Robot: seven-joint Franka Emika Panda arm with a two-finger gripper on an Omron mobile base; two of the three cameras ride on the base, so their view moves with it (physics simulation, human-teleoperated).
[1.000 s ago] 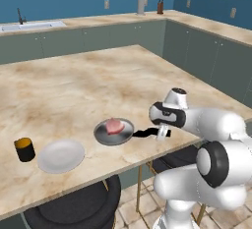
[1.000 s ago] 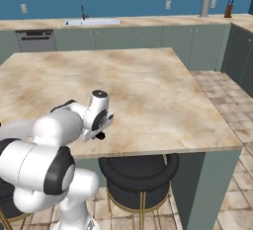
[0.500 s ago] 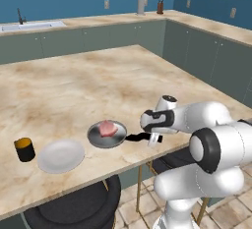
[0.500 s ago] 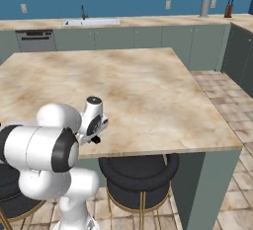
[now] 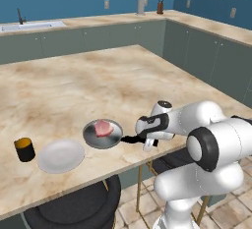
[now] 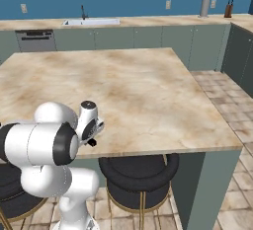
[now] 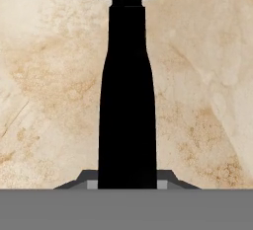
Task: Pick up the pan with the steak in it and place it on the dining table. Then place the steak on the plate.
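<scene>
On the near edge: the frying pan (image 5: 102,133) sits on the dining table (image 5: 74,85), its black handle (image 7: 127,95) pointing right toward the arm.
Gripper: the gripper (image 5: 147,142) is clamped on the handle's end, holding low and level, likely to keep the pan flat.
Steak: the steak (image 5: 103,128) lies inside the pan, so it rides along.
Plate: the white plate (image 5: 61,156) waits just left of the pan, near enough for a short transfer.
Cup: a black-and-orange cup (image 5: 24,149) stands further left.
Stage: pan looks delivered; steak not yet plated.
</scene>
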